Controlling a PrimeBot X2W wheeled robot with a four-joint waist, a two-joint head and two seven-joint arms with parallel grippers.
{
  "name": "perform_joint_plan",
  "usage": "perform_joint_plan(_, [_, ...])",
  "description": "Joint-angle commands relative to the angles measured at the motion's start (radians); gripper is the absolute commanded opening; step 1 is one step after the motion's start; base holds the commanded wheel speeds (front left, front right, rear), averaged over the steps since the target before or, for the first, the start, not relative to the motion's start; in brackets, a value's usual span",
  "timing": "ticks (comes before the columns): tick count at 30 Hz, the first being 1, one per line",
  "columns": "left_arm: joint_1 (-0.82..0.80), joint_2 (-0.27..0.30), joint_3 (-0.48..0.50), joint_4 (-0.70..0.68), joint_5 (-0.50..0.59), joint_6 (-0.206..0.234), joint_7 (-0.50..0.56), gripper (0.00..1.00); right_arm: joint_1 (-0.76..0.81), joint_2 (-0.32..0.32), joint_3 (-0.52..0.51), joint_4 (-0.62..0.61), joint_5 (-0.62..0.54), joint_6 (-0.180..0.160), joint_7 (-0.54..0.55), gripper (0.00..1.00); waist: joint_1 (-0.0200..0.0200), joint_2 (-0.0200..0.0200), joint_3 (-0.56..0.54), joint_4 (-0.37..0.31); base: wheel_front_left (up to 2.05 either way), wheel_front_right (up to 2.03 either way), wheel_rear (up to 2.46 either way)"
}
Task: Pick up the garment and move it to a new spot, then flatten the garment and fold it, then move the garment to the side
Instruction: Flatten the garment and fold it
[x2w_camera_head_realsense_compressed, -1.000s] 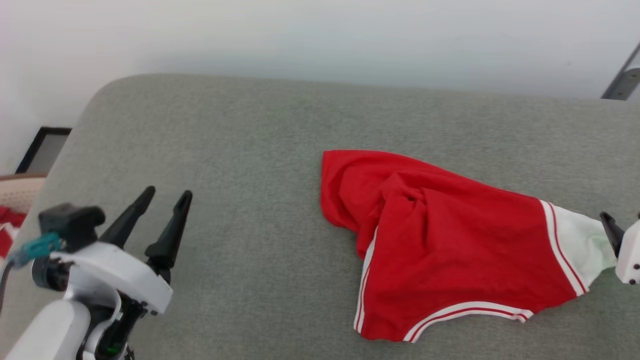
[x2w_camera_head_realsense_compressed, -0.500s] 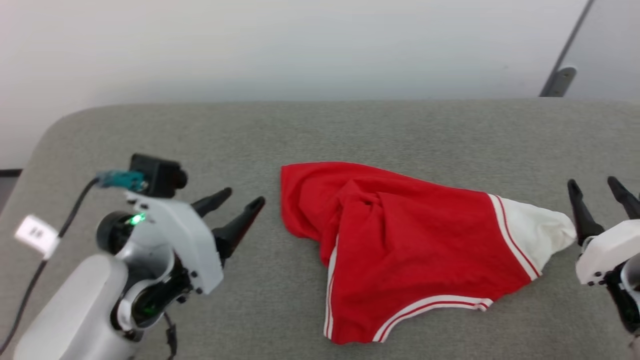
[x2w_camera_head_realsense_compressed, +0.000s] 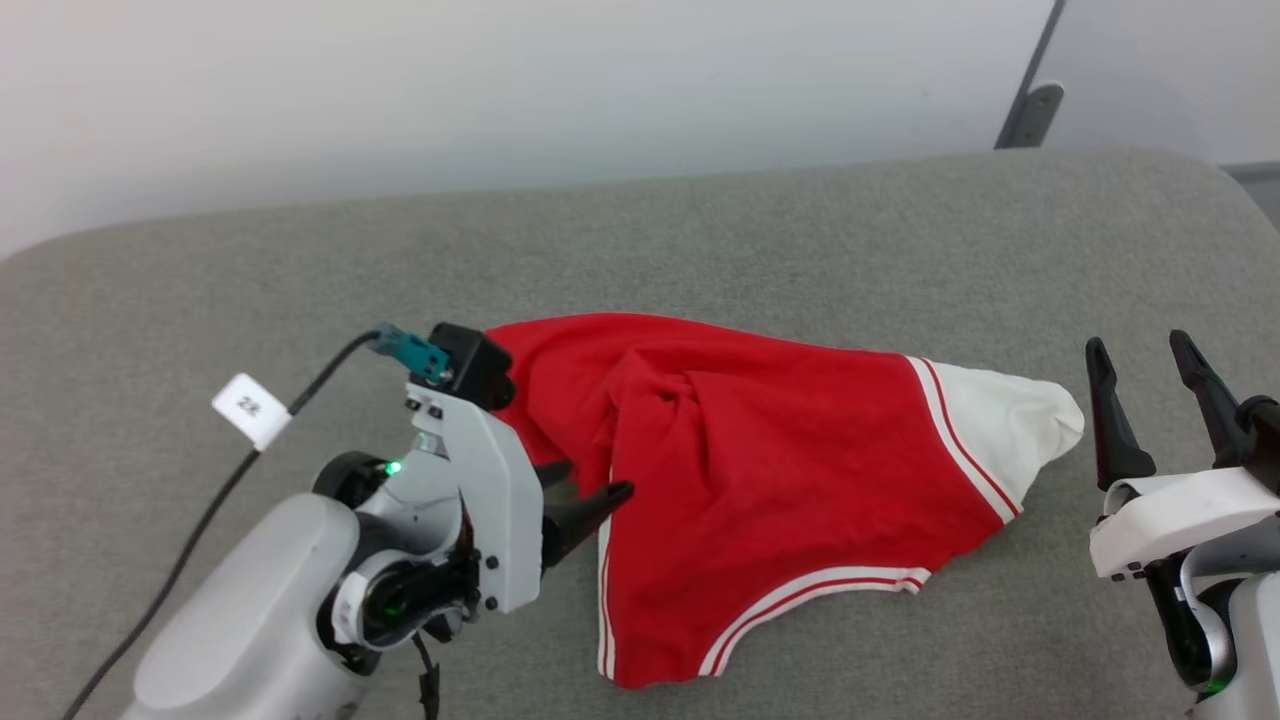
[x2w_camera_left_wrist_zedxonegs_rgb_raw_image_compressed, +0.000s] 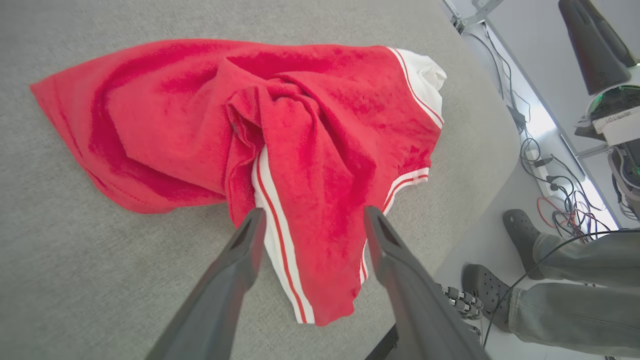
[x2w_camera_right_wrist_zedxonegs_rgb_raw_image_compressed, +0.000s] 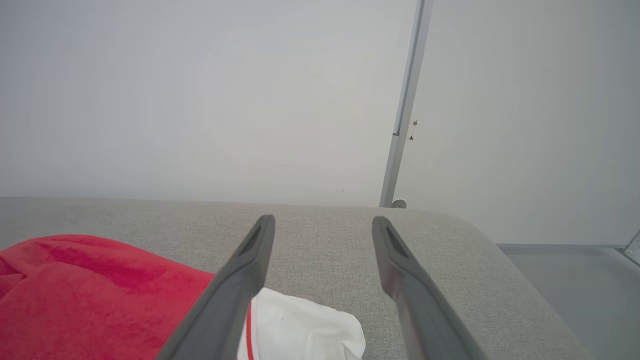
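Crumpled red garment (x2w_camera_head_realsense_compressed: 780, 480), white sleeve, on table

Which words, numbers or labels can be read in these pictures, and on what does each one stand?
White tag on the black cable: two characters, too blurred to read surely.
Small label on the white housing, left wrist view: too small to read.
Garment: no text visible.

We look down on the garment (x2w_camera_left_wrist_zedxonegs_rgb_raw_image_compressed: 175, 115), crumpled on the grey table top, a white-striped fold twisted through its middle. Our left gripper (x2w_camera_left_wrist_zedxonegs_rgb_raw_image_compressed: 315, 216) stands wide, fingers straddling the near fold. Beyond the table's edge we see a person's shoes (x2w_camera_left_wrist_zedxonegs_rgb_raw_image_compressed: 520, 240), trouser legs (x2w_camera_left_wrist_zedxonegs_rgb_raw_image_compressed: 575, 310) and floor cables (x2w_camera_left_wrist_zedxonegs_rgb_raw_image_compressed: 550, 185).
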Motion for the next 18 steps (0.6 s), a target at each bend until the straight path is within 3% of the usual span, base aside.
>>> perform_joint_plan(1, [-0.003, -0.005, -0.004, 0.005, -0.002, 0.004, 0.002, 1.00, 0.013, 0.008, -0.003, -0.008, -0.003, -0.001, -0.004, 1.00, 0.0000, 0.0000, 0.022, -0.021, 0.00, 0.00, 0.00])
perform_joint_plan(15, [0.014, -0.054, -0.034, 0.153, -0.010, -0.011, -0.017, 1.00, 0.005, 0.045, -0.023, -0.022, -0.013, -0.001, -0.021, 1.00, 0.0000, 0.0000, 0.079, -0.060, 0.00, 0.00, 0.00])
perform_joint_plan(16, [0.010, -0.059, -0.035, 0.165, -0.010, -0.017, -0.021, 0.34, 0.002, 0.044, -0.025, -0.021, -0.014, -0.001, -0.023, 1.00, 0.0000, 0.0000, 0.081, -0.060, 0.00, 0.00, 0.00])
perform_joint_plan(17, [0.004, -0.063, -0.036, 0.176, -0.009, -0.023, -0.026, 0.00, -0.001, 0.044, -0.026, -0.019, -0.014, -0.001, -0.025, 1.00, 0.0000, 0.0000, 0.082, -0.060, 0.00, 0.00, 0.00])
perform_joint_plan(18, [-0.001, -0.068, -0.033, 0.189, -0.013, -0.027, -0.031, 0.00, -0.003, 0.044, -0.027, -0.018, -0.014, -0.001, -0.026, 1.00, 0.0000, 0.0000, 0.084, -0.060, 0.00, 0.00, 0.00])
